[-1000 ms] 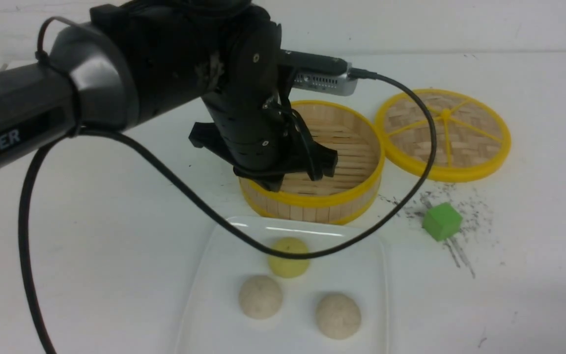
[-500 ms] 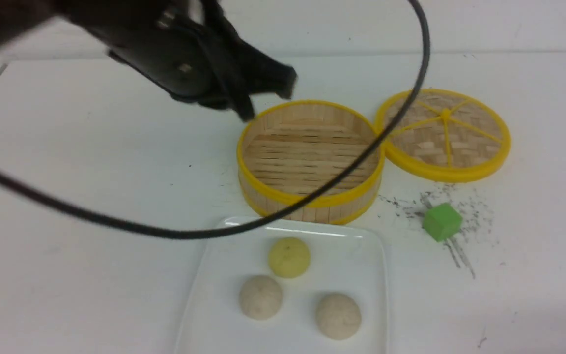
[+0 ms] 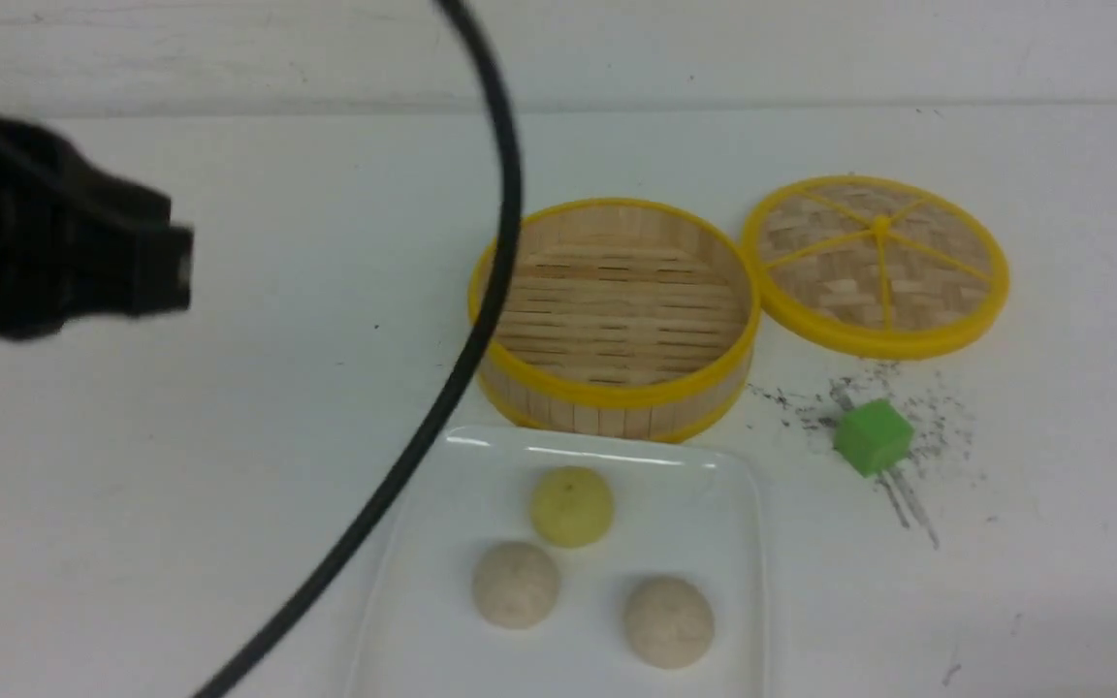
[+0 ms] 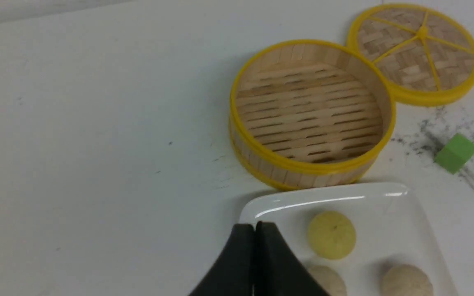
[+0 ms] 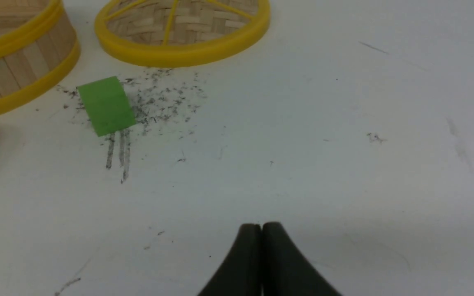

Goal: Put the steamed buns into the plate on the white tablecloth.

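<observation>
The three steamed buns (image 3: 568, 506) lie in the plate (image 3: 733, 523), at the near edge of the white tablecloth (image 3: 229, 407), in front of the bamboo steamer (image 3: 614, 388). The left gripper (image 4: 255, 230) has its fingers pressed together, holding nothing. The right gripper (image 5: 261, 230) is also pressed together, well away from the green cube (image 5: 106, 105).

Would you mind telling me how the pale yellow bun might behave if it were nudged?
The yellow bun sits dome-up, so it would probably slide, not roll. The plate looks glossy, likely slippery. It probably weighs little.
</observation>
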`<state>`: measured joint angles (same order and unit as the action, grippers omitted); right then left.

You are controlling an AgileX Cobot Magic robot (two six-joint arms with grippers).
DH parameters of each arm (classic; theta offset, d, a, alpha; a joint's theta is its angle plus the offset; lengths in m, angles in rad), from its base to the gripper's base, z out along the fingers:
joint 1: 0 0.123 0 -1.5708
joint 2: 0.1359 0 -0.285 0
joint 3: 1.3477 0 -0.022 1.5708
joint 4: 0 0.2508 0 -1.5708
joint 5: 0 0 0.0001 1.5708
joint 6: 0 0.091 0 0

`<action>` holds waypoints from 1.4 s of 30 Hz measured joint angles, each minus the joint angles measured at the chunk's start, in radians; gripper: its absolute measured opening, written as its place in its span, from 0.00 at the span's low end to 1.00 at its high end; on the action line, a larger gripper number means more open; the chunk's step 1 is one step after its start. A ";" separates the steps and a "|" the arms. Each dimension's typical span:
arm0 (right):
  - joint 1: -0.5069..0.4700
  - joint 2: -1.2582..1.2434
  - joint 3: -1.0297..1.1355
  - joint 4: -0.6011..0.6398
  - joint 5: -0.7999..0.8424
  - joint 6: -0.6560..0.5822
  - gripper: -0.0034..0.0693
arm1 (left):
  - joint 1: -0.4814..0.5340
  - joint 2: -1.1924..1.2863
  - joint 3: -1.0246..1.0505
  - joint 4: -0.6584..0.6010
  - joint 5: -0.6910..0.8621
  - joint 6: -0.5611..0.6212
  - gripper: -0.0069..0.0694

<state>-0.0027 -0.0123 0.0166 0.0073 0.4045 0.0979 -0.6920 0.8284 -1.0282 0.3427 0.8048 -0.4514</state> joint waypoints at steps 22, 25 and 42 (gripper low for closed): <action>0.000 0.000 0.000 0.002 0.000 0.000 0.11 | 0.000 -0.287 0.652 0.033 -0.643 -0.457 0.12; 0.000 0.000 0.000 0.002 0.000 0.000 0.12 | 0.000 -0.287 0.652 0.033 -0.615 -0.457 0.12; 0.000 0.000 0.000 0.002 0.000 0.000 0.15 | 0.178 -0.313 0.682 -0.169 -0.569 -0.087 0.14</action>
<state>-0.0027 -0.0123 0.0166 0.0092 0.4045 0.0979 -0.5138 0.5150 -0.3463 0.1741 0.2359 -0.5379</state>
